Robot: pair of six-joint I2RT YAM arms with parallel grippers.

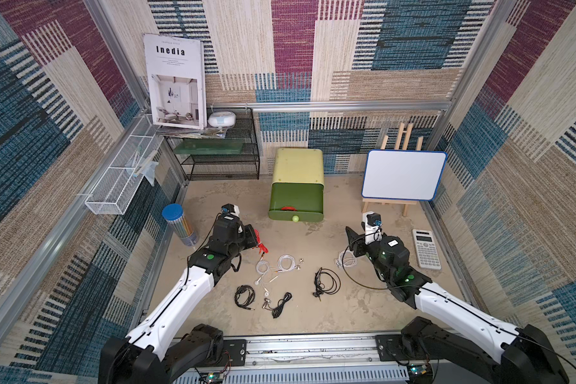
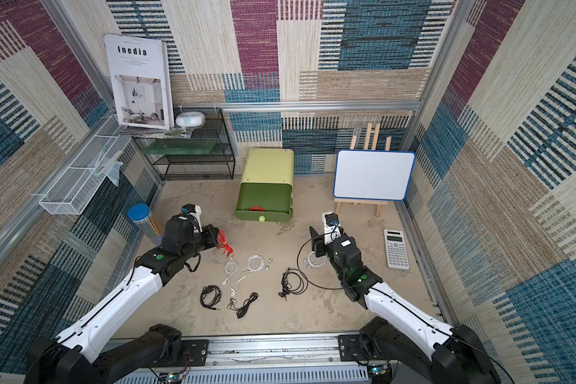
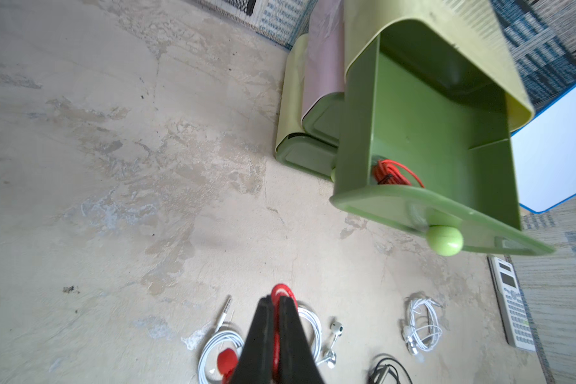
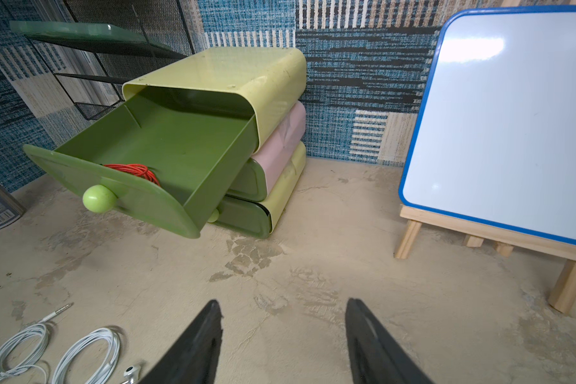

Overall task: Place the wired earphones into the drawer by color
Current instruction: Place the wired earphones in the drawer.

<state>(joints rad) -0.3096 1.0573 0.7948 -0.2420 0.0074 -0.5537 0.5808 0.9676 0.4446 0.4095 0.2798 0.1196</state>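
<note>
Left tool [image 3: 277, 300] clamped on red earphones [image 3: 282, 290] before the open drawer [image 3: 358, 133]; right tool [image 4: 281, 303] stands apart.

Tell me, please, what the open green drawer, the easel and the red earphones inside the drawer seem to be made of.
The open green drawer looks like moulded plastic, slightly glossy: thin smooth walls, rounded front. The easel seems bare wood: pale, matte. The red earphones inside the drawer look like plastic-sheathed cable; finish too small to tell.
</note>
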